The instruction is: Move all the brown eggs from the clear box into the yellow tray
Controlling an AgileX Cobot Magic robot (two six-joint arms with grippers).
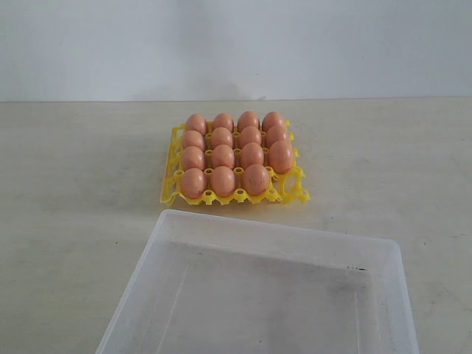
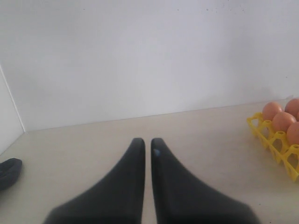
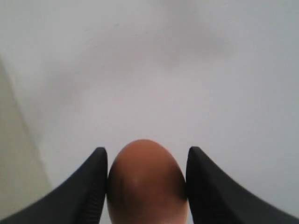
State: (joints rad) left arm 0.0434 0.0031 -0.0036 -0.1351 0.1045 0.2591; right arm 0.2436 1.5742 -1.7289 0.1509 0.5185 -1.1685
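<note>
The yellow tray (image 1: 295,193) stands mid-table, filled with brown eggs (image 1: 223,156) except its front right cup (image 1: 290,179). In front of it lies the clear box (image 1: 276,234), with no egg showing inside. Neither arm appears in the exterior view. In the right wrist view, my right gripper (image 3: 146,150) is shut on one brown egg (image 3: 147,186), held against a plain white wall. My left gripper (image 2: 147,142) is shut with nothing between its fingers, held level well above the bare table; the tray's corner (image 2: 273,140) with a few eggs (image 2: 271,110) lies off to its side.
A white wall runs behind the beige table (image 1: 81,169). A dark object (image 2: 8,171) lies at the edge of the left wrist view. The clear box reaches the front edge of the exterior view.
</note>
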